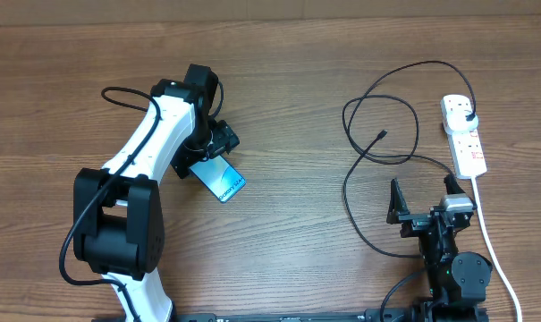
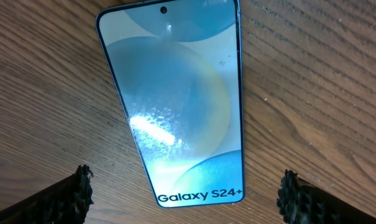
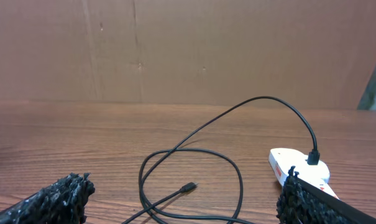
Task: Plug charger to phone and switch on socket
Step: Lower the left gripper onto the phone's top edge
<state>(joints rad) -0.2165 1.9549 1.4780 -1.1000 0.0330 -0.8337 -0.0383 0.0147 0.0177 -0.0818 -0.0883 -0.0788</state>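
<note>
The phone (image 1: 220, 179) lies flat on the wooden table with its cyan screen up; in the left wrist view (image 2: 178, 106) it reads "Galaxy S24+". My left gripper (image 1: 207, 143) is open and empty, its fingers (image 2: 184, 196) straddling the phone's near end without touching it. The charger cable (image 1: 377, 170) loops on the right side, its connector tip (image 1: 382, 135) free on the table (image 3: 189, 186). Its black plug (image 1: 468, 116) sits in the white socket strip (image 1: 464, 136), also seen in the right wrist view (image 3: 299, 165). My right gripper (image 1: 422, 207) is open and empty, near the front edge.
The strip's thick white cord (image 1: 494, 250) runs down the right side toward the front edge. A brown cardboard wall (image 3: 175, 50) stands behind the table. The left arm's black cable (image 1: 118, 94) arcs above the arm.
</note>
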